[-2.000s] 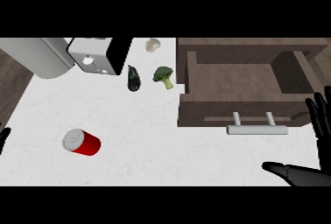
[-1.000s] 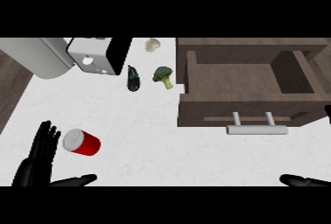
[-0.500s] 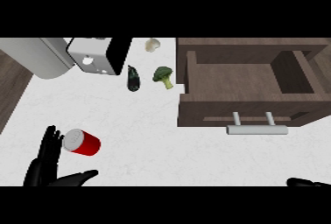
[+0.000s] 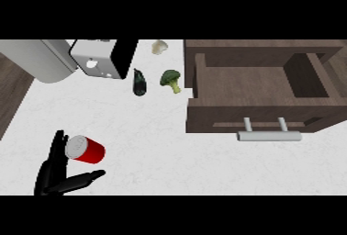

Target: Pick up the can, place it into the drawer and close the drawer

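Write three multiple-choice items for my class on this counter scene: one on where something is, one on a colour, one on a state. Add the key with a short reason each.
1. Where does the can lie?
A. inside the drawer
B. on the counter beside the left hand
C. next to the broccoli

2. What colour is the can's side?
A. red
B. green
C. blue

3. How does the drawer stand?
A. shut
B. pulled open with nothing seen inside
C. open with the can in it

Key: 1 B, the can lies on the white counter against the left hand, far from the broccoli. 2 A, its wall is red with a grey top. 3 B, the drawer's bare wooden floor shows behind its handle.
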You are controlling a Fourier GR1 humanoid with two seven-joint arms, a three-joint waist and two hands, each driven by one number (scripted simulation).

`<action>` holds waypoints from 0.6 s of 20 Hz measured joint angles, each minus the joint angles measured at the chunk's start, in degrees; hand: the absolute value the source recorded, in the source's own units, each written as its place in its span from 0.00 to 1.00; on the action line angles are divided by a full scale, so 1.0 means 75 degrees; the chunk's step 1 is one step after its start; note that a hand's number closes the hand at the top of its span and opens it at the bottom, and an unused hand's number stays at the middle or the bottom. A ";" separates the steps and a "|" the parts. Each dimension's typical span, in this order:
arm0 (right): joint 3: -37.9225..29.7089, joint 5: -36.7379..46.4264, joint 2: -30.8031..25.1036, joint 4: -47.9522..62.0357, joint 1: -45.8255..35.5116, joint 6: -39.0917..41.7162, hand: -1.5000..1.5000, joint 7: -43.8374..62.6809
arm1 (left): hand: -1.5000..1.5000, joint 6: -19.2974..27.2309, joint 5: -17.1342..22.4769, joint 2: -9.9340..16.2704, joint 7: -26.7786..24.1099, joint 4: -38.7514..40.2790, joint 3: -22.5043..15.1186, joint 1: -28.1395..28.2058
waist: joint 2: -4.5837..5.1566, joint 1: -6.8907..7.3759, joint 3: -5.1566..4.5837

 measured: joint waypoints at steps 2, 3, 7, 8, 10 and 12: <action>-0.0070 -0.0062 -0.0021 -0.0062 0.0040 0.0095 0.00 0.0036 | 0.00 0.0074 0.0024 0.0021 -0.0230 0.0461 0.0061 -0.0173 | 0.0001 -0.0001 0.0001; -0.0032 0.0015 0.0053 -0.0062 0.0060 0.0072 0.00 0.0013 | 0.00 0.0051 0.0052 0.0051 -0.0379 0.0673 0.0086 -0.0212 | 0.0000 0.0000 0.0000; -0.0223 -0.0069 -0.0057 0.0180 -0.0189 0.0136 0.00 0.0040 | 0.00 0.0084 0.0130 0.0271 -0.0872 0.1757 0.0241 -0.0758 | 0.0004 0.0000 0.0000; -0.0225 -0.0051 -0.0026 0.0264 -0.0198 0.0165 0.00 -0.0048 | 0.00 0.0130 0.0127 0.0270 -0.0927 0.1923 0.0214 -0.0877 | 0.0003 0.0000 0.0000; -0.0190 -0.0004 0.0002 0.0177 -0.0203 0.0162 0.00 0.0019 | 0.00 -0.0010 0.0226 0.0473 -0.1038 0.2241 0.0290 -0.1094 | 0.0004 -0.0001 0.0000; -0.0189 -0.0010 -0.0005 0.0171 -0.0292 0.0147 0.00 0.0127 | 0.00 -0.0083 0.0276 0.0612 -0.1221 0.2631 0.0322 -0.1328 | 0.0004 -0.0002 0.0000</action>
